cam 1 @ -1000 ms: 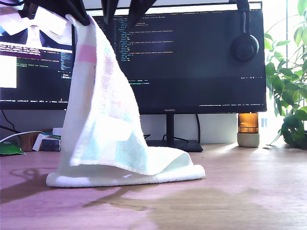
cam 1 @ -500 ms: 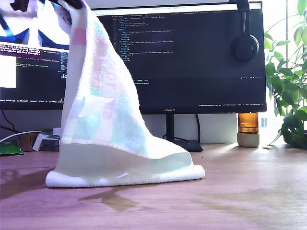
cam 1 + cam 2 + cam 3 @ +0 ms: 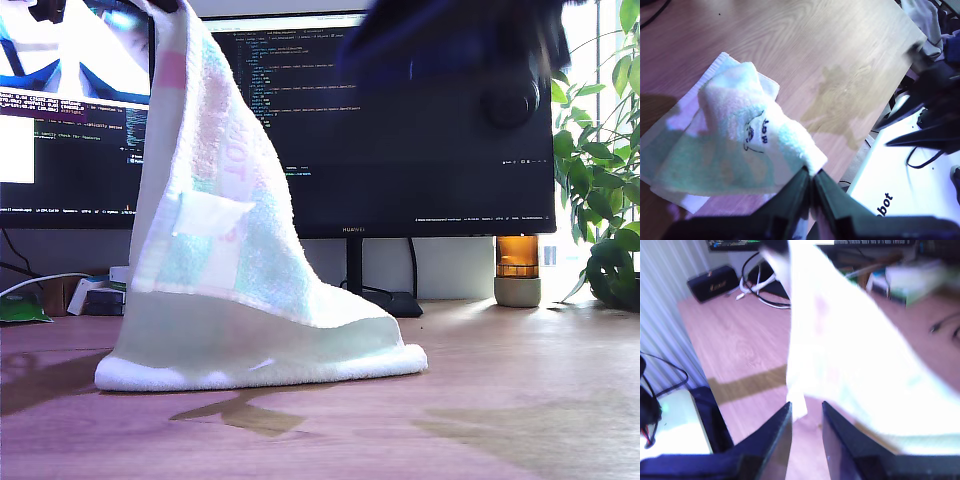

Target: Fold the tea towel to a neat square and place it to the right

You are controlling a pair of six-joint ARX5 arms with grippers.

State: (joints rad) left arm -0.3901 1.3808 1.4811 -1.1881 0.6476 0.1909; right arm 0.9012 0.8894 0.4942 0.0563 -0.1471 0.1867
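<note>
Exterior view: tea towel [image 3: 215,260] hangs from the view's top left, its lower part draped on the wooden desk [image 3: 480,400] before a monitor [image 3: 400,130]; a houseplant [image 3: 600,200] stands at the view's right. A blurred dark arm [image 3: 450,40] crosses the top.

First wrist view: my first gripper [image 3: 811,184], jaws clenched on a bunched corner of the tea towel [image 3: 740,140], a dark printed mark [image 3: 756,134] showing.

Second wrist view: my second gripper [image 3: 805,412], jaws slightly parted; the tea towel [image 3: 840,350] hangs at the tips; whether it is pinched I cannot tell.
</note>
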